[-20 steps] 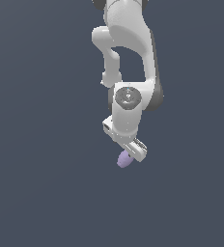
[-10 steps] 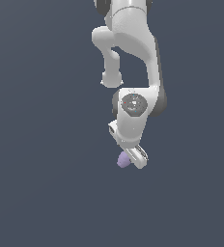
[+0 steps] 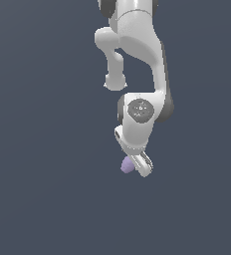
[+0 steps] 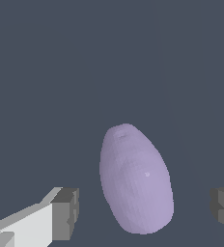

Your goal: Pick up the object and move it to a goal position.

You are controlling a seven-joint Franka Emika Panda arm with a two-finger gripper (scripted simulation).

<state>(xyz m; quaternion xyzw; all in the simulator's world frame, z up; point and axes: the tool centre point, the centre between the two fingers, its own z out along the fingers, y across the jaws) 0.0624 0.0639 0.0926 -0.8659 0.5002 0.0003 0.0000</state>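
Note:
The object is a small pale lavender oval lump (image 3: pixel 126 165) on the dark grey surface, just under the white arm's hand. In the wrist view it (image 4: pixel 135 178) lies between my two fingers, with a gap on each side. My gripper (image 3: pixel 133 167) (image 4: pixel 143 212) is open and low around it, one grey pad (image 4: pixel 65 213) on one side and the other pad (image 4: pixel 223 210) on the other. Neither pad touches the lump. In the exterior view the hand hides part of the lump.
The flat dark grey surface (image 3: pixel 43 149) fills both views. The white arm (image 3: pixel 137 50) comes down from the top of the exterior view. Nothing else shows.
The hand has come down onto the lump, and the wrist has lowered in the exterior view. The lump has not moved.

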